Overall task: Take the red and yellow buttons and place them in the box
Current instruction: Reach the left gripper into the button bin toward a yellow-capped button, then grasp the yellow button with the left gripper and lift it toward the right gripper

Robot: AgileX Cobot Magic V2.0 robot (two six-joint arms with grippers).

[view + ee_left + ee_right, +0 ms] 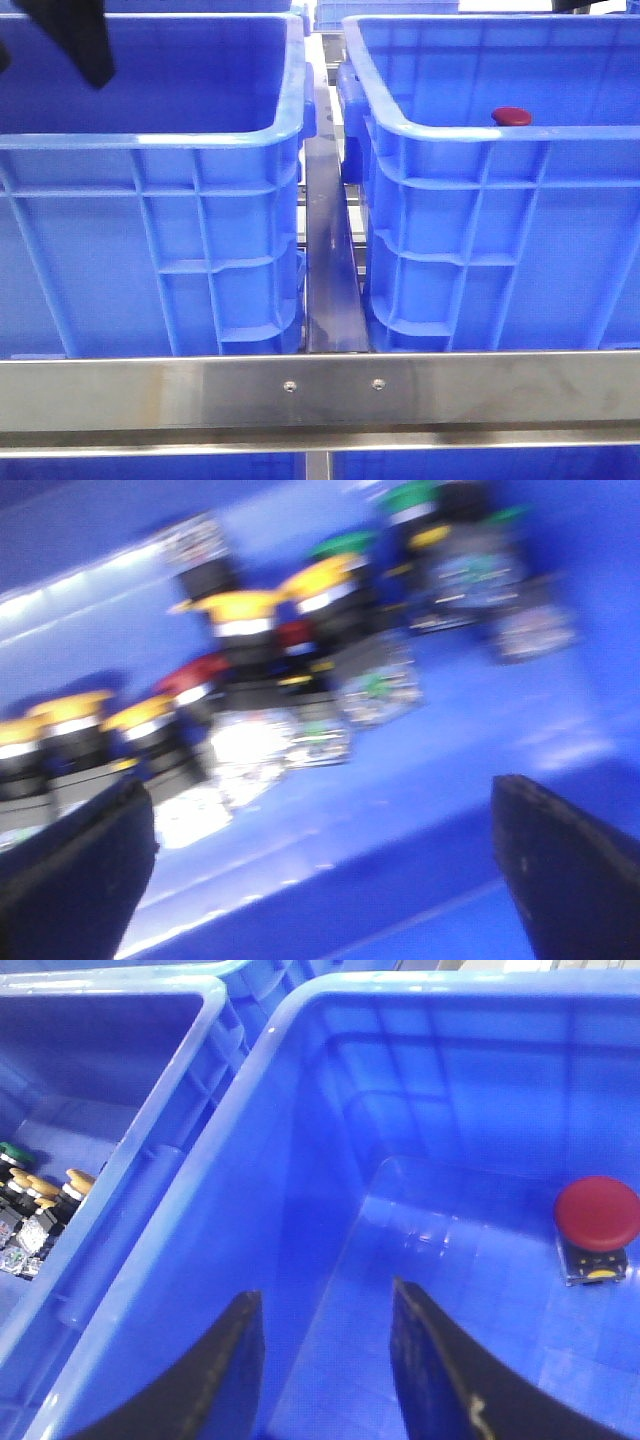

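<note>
Two blue crates stand side by side. The left crate (pixel 150 140) holds a heap of push buttons, blurred in the left wrist view: yellow caps (pixel 240 605), a dark red cap (pixel 195 672) and green caps (pixel 345 545). My left gripper (pixel 325 870) is open and empty inside this crate, short of the heap. The right crate (pixel 480 135) holds one red-capped button (pixel 511 116), which also shows in the right wrist view (pixel 597 1212) on the crate floor. My right gripper (pixel 325 1292) is open and empty over the right crate's floor, by the wall nearest the left crate.
A steel rail (pixel 320 390) runs across the front, below the crates. A steel bar (pixel 328 250) lies in the narrow gap between them. Part of the left arm (pixel 70 40) hangs dark over the left crate. The heap also shows in the right wrist view (pixel 35 1205).
</note>
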